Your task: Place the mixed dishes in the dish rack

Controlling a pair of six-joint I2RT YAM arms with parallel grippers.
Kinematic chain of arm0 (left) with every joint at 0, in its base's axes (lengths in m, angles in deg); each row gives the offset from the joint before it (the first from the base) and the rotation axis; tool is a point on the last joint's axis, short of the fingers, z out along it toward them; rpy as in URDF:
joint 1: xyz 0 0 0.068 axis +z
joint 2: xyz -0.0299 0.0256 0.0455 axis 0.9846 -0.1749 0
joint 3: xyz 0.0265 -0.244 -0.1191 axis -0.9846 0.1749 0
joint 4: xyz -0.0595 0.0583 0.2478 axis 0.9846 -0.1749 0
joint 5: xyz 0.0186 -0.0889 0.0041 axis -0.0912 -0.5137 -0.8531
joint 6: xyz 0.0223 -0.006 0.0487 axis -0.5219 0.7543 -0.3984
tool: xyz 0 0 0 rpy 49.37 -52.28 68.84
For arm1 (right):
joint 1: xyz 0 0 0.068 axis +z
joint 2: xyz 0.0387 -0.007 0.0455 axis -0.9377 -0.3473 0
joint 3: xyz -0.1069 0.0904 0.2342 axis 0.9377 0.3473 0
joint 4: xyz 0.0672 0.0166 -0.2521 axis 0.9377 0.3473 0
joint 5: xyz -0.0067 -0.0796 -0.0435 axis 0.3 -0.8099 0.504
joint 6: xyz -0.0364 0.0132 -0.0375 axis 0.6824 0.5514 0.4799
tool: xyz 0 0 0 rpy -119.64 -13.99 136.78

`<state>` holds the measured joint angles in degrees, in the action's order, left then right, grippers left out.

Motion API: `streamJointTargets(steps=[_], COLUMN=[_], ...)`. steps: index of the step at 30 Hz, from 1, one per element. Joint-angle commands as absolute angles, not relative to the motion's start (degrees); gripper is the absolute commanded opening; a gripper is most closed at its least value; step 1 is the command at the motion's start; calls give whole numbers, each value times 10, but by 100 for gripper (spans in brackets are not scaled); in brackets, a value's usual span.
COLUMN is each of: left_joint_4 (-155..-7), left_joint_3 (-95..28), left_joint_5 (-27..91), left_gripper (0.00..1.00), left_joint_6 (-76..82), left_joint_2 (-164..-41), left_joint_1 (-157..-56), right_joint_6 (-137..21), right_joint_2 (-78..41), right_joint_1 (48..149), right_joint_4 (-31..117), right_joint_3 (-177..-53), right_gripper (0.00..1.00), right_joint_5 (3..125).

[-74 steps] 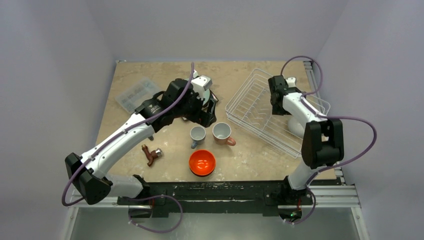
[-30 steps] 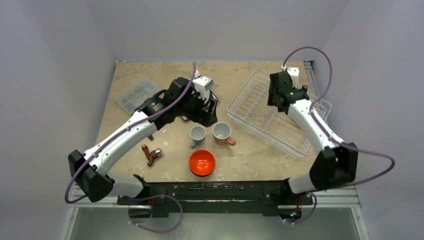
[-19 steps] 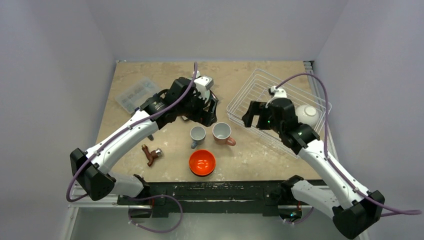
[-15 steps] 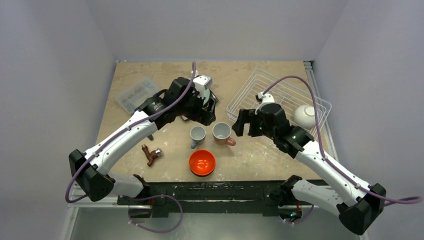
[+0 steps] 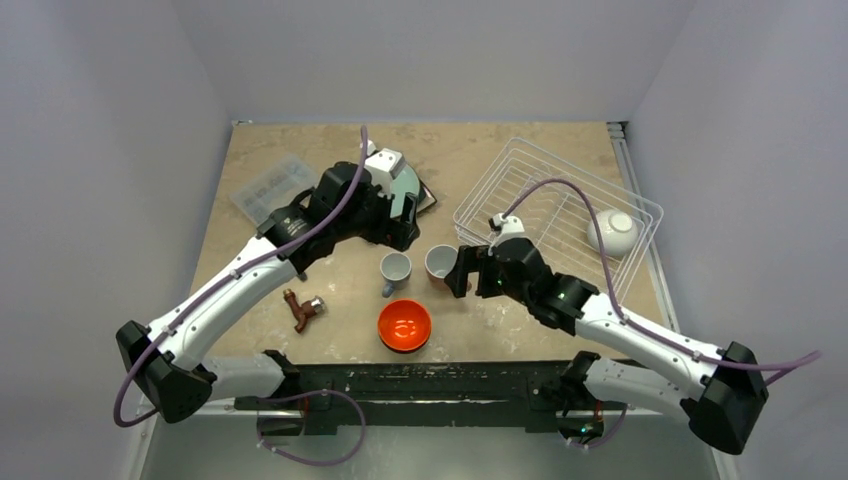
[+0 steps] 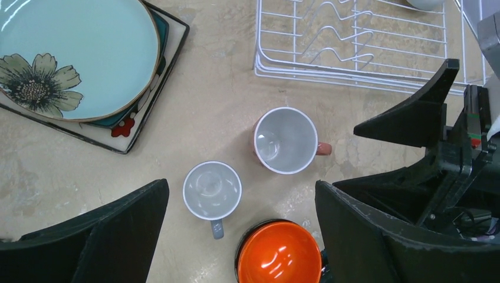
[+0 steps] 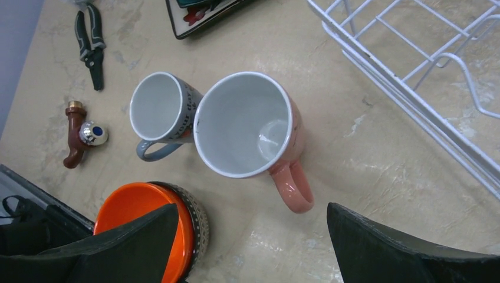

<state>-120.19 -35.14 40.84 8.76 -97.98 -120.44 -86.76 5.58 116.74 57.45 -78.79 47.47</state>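
Loaded: only white bowl, in dish rack at far-right corner. Waiting toward near edge: pink mug, pale blue mug, orange bowl (stacked plates farther back). Both right gripper and left gripper spread, empty

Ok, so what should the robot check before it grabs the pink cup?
1. Right gripper open and empty: ok.
2. Pink mug upright with nothing inside: ok.
3. Space around the mug: ok but tight. The pale blue mug stands close beside it, with a small gap in the left wrist view.
4. Left gripper out of the way: cannot tell. It hangs open above the mugs too.
5. Room in the dish rack: ok. Only a white bowl shows, at one end.
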Motion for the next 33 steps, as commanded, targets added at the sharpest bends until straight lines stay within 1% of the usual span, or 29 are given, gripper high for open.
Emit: streamJointTargets(steps=[1,4,9,11,12,14,16,18,22,25,31,33], left_joint_4=[-1183,-1166,-1166,-1187,-1198,-1223,-1236,-1255,-1306,-1314,-1289,-1281], left_joint_3=[-327,-248,-122,-93,-84,-76,-77,-92,-140,-143,-124,-118], left_joint_5=[413,376,334,324,322,332,368,430,535,566,557,556], left_gripper=[92,91,91,88,85,78,69,66,47,44,42,40], left_joint_6=[136,195,264,276,280,286,296,302,313,325,335,336], left_joint_2=[-954,-908,-817,-803,-802,-808,-815,-832,-889,-907,-930,-938], left_joint_1=[-1203,-1203,-1203,-1204,-1205,-1215,-1238,-1270,-1326,-1342,-1347,-1349], right_joint_6=[-896,-903,-908,-908,-908,-910,-911,-909,-909,-913,-918,-919], right_joint_2=[117,169,231,251,264,283,300,312,329,345,379,381], right_joint_1=[1185,1185,1185,1185,1184,1185,1185,1185,1185,1185,1185,1185], right_joint_4=[496,478,493,499,507,525,541,552,572,594,611,614], right_joint_3=[-752,-723,-687,-678,-675,-671,-668,-669,-671,-672,-668,-667], right_gripper=[98,98,98,98,98,98,98,98,98,98,98,98], right_joint_5=[465,474,452,447,440,422,413,409,410,407,406,406])
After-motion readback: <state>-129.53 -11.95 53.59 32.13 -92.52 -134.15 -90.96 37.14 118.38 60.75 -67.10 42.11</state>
